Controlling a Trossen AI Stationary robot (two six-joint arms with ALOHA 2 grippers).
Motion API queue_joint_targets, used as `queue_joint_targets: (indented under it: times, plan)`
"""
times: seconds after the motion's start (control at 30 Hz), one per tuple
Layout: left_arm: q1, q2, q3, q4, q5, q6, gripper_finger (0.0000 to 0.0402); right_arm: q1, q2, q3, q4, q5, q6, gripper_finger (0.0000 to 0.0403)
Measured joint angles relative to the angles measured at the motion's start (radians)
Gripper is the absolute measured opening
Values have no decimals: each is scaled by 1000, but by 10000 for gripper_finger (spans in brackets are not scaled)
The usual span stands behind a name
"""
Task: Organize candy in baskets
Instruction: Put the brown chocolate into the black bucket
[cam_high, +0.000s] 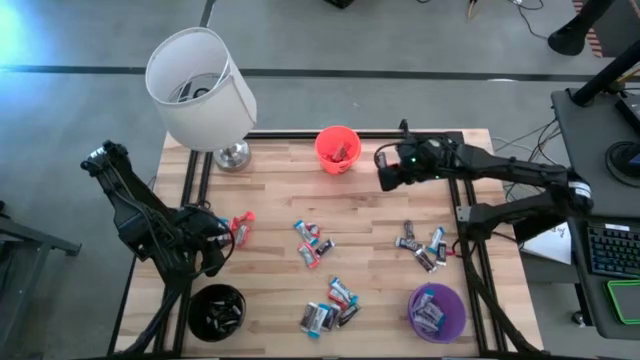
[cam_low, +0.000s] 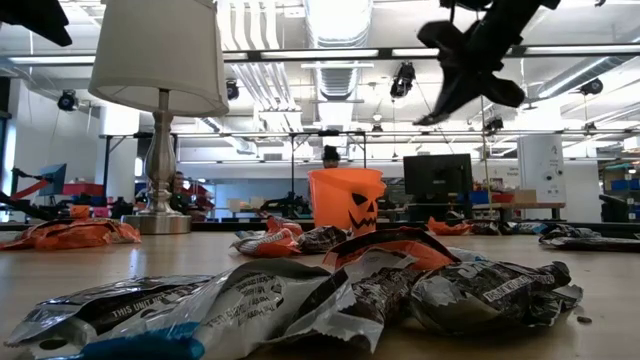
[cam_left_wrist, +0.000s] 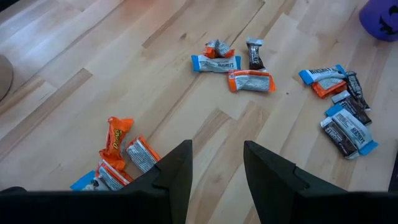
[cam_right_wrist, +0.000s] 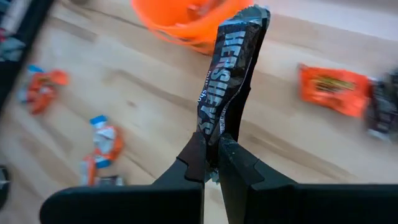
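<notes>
Candy (cam_right_wrist: 233, 68), a dark bar clamped upright in the right gripper's (cam_high: 385, 170) jaws, hangs just right of the orange basket (cam_high: 338, 149) at upper centre; left gripper's (cam_high: 222, 240) jaws stand apart.

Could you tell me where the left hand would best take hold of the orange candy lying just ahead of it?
Probably across its narrow middle, coming straight down from above. The orange candy lies flat on the table, its long sides free except where a silver candy crowds one end. The left hand is open.

right tool (cam_right_wrist: 211, 163) raised, fingers pinched together; left tool (cam_left_wrist: 214, 171) raised, fingers parted.
</notes>
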Motion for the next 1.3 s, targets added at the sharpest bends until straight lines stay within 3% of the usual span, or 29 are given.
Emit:
queue_joint_targets:
  times: [0.5,0.7,0.93,1.13,1.3]
  plan:
    - [0,0,0,102,-149,62,126,151,4,0,324,0,14,13]
    - [0,0,0,140,-159,82,148,172,4,0,408,1,13,13]
    - [12,0,0,331,-317,-5,185,226,56,0,541,-48,-59,13]
    - [47,1,0,586,-436,-62,178,276,121,0,679,-101,-124,13]
    - [85,1,0,780,-476,29,167,315,155,0,862,-173,-169,13]
